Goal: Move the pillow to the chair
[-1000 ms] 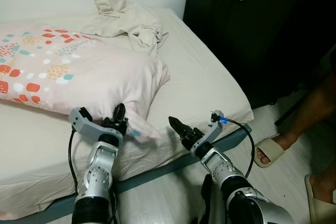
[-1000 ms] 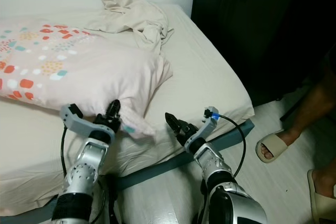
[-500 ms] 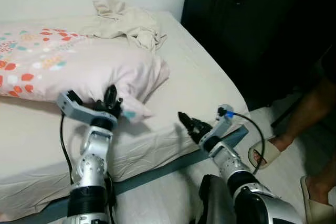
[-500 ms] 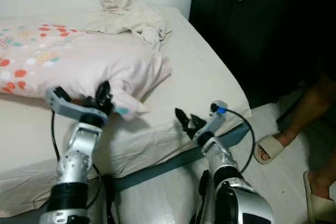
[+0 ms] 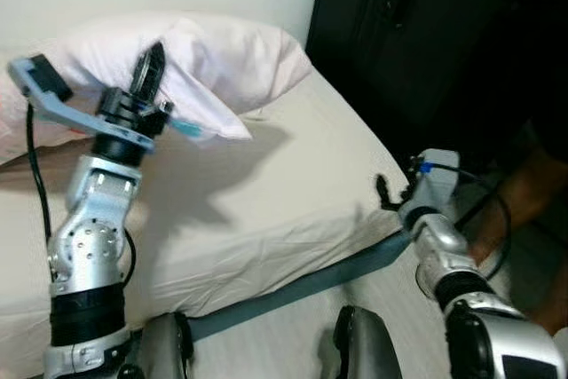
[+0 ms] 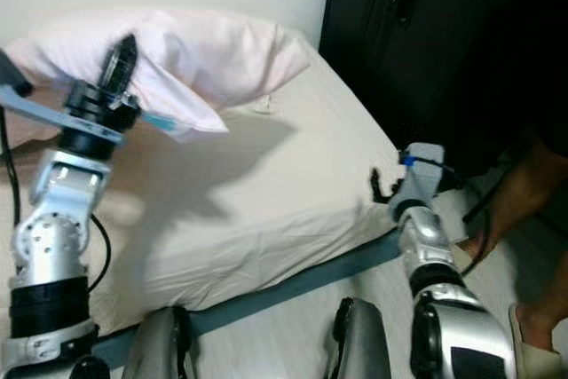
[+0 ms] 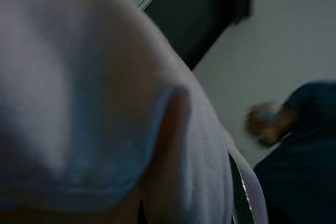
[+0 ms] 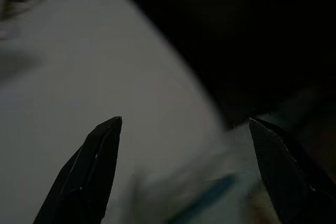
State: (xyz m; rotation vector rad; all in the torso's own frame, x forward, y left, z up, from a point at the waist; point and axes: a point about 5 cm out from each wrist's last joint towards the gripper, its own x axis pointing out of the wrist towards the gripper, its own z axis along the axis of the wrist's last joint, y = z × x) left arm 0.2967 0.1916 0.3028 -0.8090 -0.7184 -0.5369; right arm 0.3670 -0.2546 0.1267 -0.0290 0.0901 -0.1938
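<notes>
The pale pink pillow (image 5: 222, 55) hangs lifted above the bed, its corner pinched in my left gripper (image 5: 149, 67), which is raised at the left and shut on it. In the left wrist view the pillow fabric (image 7: 94, 108) presses close against the camera. My right gripper (image 8: 181, 169) stands open with nothing between its fingers, low at the bed's right edge (image 5: 383, 194). No chair can be made out.
The bed (image 5: 293, 184) with its cream sheet spans the middle, its blue-grey frame (image 5: 293, 286) running along the near edge. A dark wardrobe (image 5: 417, 33) stands at the right. A person's leg (image 6: 524, 193) is at the far right beside the bed.
My left gripper has lifted the pillow up off the bed. My right arm has swung out toward the bed's right edge. The camera view has shifted too.
</notes>
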